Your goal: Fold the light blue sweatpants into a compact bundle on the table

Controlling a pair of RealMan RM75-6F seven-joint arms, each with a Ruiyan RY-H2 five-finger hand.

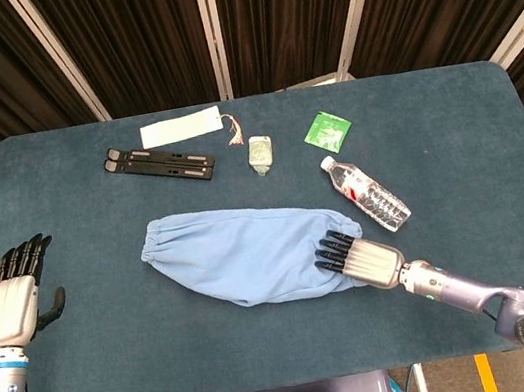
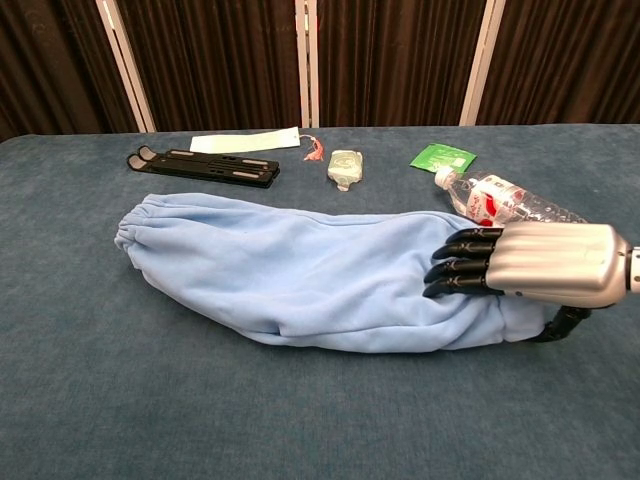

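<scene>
The light blue sweatpants [image 1: 242, 255] [image 2: 300, 270] lie as one long flat strip across the middle of the blue table [image 1: 452, 122], with a gathered cuff at the left end. My right hand [image 1: 359, 258] [image 2: 540, 265] rests on the strip's right end. Its fingers [image 2: 462, 265] lie straight on top of the cloth, and its thumb curls down at the cloth's end edge. My left hand [image 1: 18, 295] hovers with fingers apart and nothing in it near the table's left edge, well away from the pants. It appears only in the head view.
A clear water bottle [image 1: 369, 195] [image 2: 500, 198] lies just behind my right hand. Further back are a green packet [image 1: 328, 131], a small pouch [image 1: 260, 154], a black folding stand [image 1: 160, 163] and a white tag [image 1: 181, 128].
</scene>
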